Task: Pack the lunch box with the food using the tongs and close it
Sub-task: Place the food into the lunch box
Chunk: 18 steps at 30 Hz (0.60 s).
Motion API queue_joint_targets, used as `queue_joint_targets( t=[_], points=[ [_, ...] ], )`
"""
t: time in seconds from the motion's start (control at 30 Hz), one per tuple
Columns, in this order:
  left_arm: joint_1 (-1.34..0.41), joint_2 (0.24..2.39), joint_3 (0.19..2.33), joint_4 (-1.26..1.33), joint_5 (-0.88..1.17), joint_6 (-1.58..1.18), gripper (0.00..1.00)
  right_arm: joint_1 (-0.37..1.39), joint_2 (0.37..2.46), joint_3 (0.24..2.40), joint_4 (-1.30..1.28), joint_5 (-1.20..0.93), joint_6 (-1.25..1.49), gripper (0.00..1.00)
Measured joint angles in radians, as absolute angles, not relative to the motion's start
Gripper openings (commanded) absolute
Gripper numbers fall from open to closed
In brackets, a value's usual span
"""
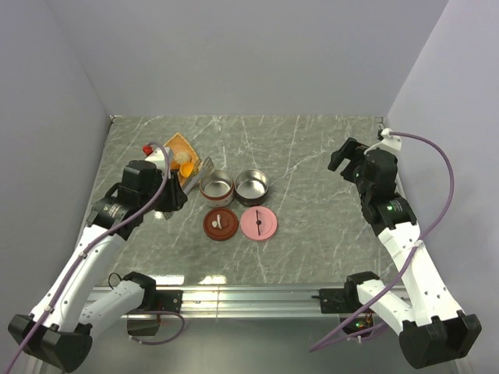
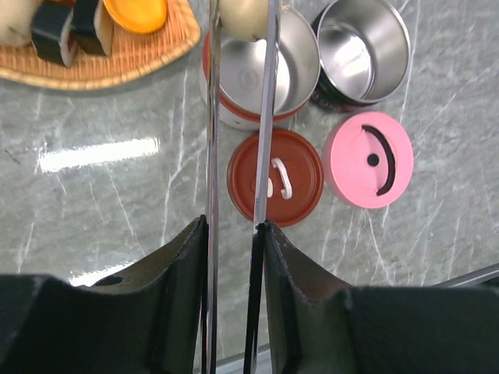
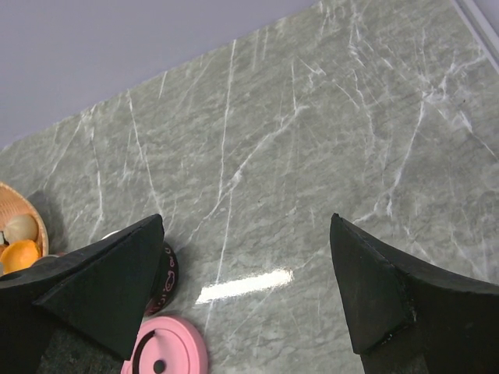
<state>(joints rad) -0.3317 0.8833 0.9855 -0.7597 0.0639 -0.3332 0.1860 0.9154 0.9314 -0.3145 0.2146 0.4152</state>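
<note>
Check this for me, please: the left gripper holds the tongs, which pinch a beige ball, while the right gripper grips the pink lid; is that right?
No: the right gripper grips nothing. The right wrist view shows its jaws wide open, and the pink lid lies on the table. The left gripper does hold the tongs, which pinch a beige ball.

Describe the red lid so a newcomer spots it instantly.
Mid-table stand two open steel tins, with two round lids lying flat on their near side. The red lid is the left one. It is brick red with a white handle; the pink lid beside it has a black one.
</note>
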Motion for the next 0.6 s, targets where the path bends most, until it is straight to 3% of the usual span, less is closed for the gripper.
queue_joint_targets(
  t=[0.33, 0.6],
  points=[
    [-0.45, 0.921, 0.986, -0.788, -0.023, -0.425, 0.38, 0.192, 0.886, 0.907, -0.322, 0.244, 0.43, 0.93],
    [-0.47, 0.952, 0.986, -0.794, -0.054, -0.458, 0.5, 0.199, 0.886, 0.906, -0.323, 0.25, 0.43, 0.93]
  ],
)
